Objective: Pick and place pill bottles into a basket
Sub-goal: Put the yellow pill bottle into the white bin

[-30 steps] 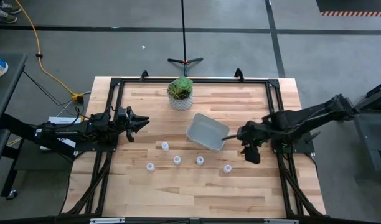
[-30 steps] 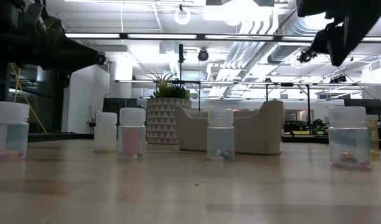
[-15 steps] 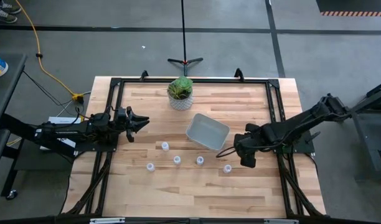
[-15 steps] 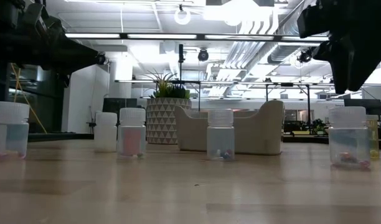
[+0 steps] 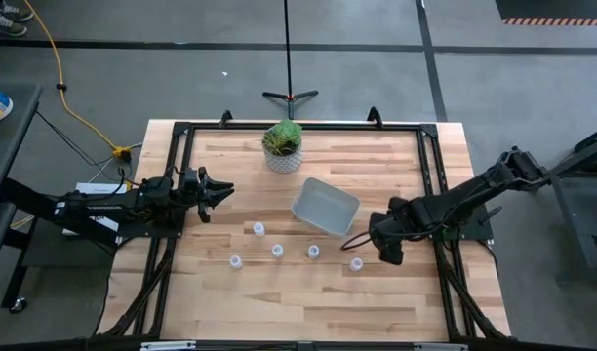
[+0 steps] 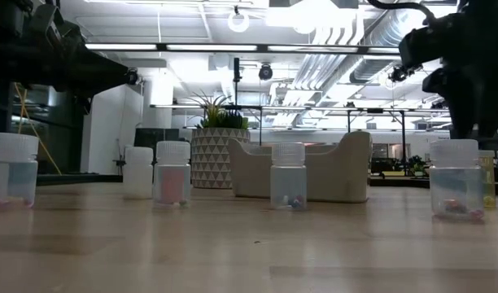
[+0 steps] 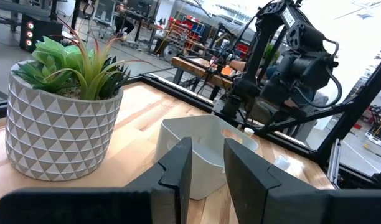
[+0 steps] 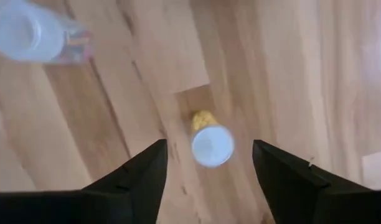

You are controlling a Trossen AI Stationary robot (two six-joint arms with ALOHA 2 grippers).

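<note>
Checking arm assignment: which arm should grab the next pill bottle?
Right. The right gripper hangs open directly above the yellowish pill bottle, fingers either side. The left gripper waits at the table's left edge, away from all bottles.

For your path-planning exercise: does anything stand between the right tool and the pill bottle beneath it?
Nothing visible does. The right tool hangs open above the pill bottle, whose cap shows between its fingers with another bottle off to one side.

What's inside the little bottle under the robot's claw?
From the right wrist view, the right gripper hangs open above the pill bottle. Its pale cap covers the top. Something yellow shows at its side, but you cannot tell what. Wooden table lies around it.
</note>
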